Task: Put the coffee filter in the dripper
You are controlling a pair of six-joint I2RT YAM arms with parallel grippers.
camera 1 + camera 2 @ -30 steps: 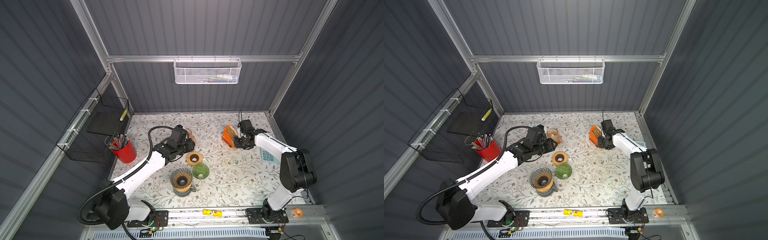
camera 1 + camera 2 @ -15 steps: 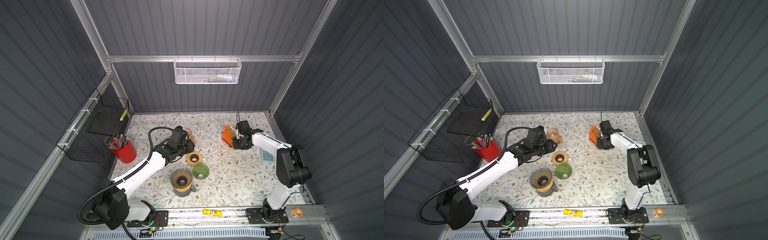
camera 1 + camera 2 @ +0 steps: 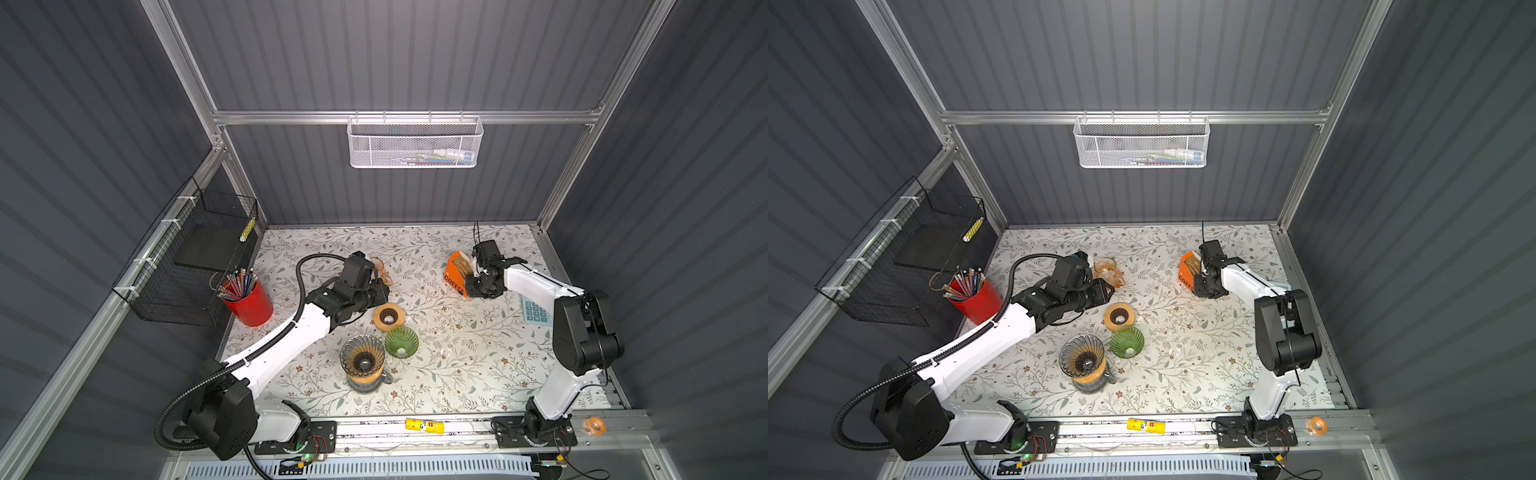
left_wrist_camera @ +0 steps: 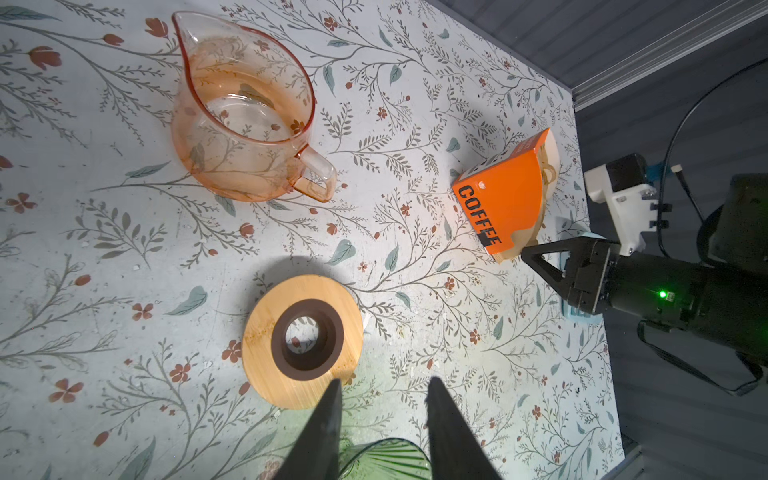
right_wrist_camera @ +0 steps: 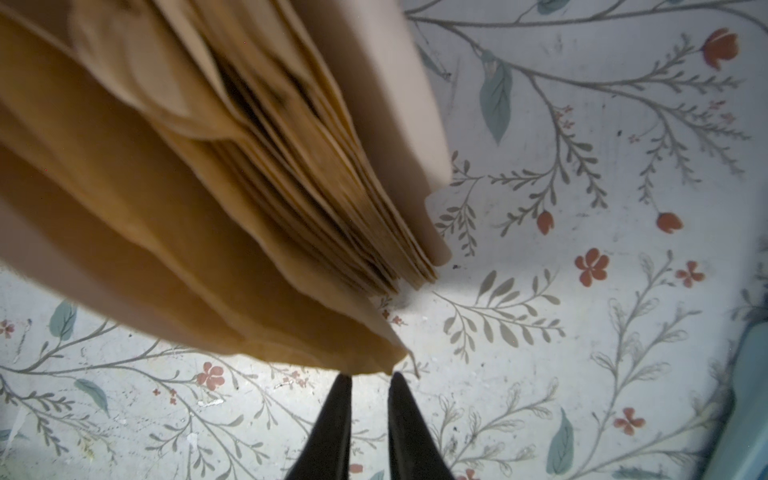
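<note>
An orange COFFEE box [image 3: 454,275] [image 4: 503,199] lies near the back right with brown paper filters [image 5: 257,174] fanning out of it. My right gripper [image 5: 370,377] [image 3: 468,286] [image 4: 530,254] sits at the lower corner of the outermost coffee filter [image 5: 199,291]. Its jaws stand a narrow gap apart, with bare table showing between them. A green glass dripper [image 3: 401,340] [image 4: 386,461] stands mid-table beside a smoky glass dripper [image 3: 362,359] on a carafe. My left gripper [image 4: 384,380] [image 3: 380,291] hovers open and empty over the green dripper's rim.
A wooden ring holder [image 4: 303,340] lies by the left gripper, with an orange-tinted glass pitcher [image 4: 241,116] behind it. A red cup of pencils [image 3: 249,299] stands at the left. A teal keypad [image 3: 536,311] lies at the right. A yellow tube [image 3: 424,424] and a tape roll [image 3: 595,426] rest on the front rail.
The right arm's elbow has swung slightly inward while its gripper stays at the filter box. The left arm has not moved.
</note>
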